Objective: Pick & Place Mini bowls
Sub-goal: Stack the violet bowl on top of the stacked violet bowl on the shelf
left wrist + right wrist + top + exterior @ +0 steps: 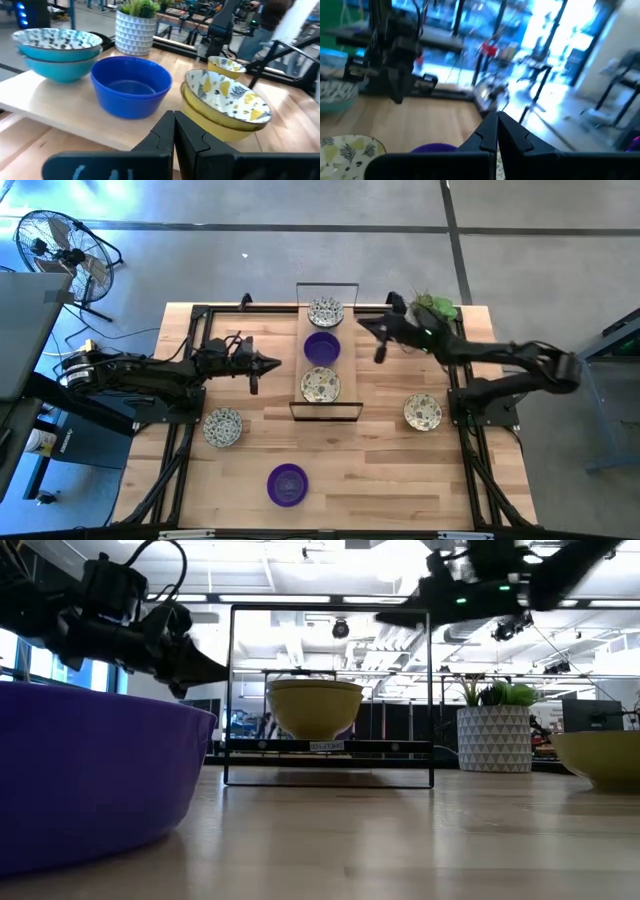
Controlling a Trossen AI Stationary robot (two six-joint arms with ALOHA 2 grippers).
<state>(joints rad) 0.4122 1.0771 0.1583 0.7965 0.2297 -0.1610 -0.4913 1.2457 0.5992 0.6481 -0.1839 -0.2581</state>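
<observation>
1. Just left of the middle of the pale wooden bench (380, 470), the left gripper (262, 364) hangs above the surface, pointing toward the centre. Its two dark fingers (172, 132) are pressed together and hold nothing.
2. Just below that arm, a cream speckled mini bowl (223, 426) sits loose on the bench. It is the loose bowl nearest the left gripper, lying down and slightly back from the fingertips.
3. Farther toward the front edge, a solid purple mini bowl (288, 484) sits alone, well apart from both arms.
4. In the centre stands a black wire-frame rack with a light wooden shelf (304, 370). Bowls line up at three places along it, running away from the front edge: a cream speckled stack (321, 385), a purple bowl (322, 347), then another speckled stack (326, 311).
5. Right of the rack, the right gripper (379, 350) hovers near the middle rack bowl. Its fingers (496, 132) are also closed and empty.
6. Farther right, a cream speckled bowl (423, 411) rests on the bench, below the right arm and nearer to it than to the left.
7. At the back right corner stands a white patterned pot with a green plant (434, 307).
</observation>
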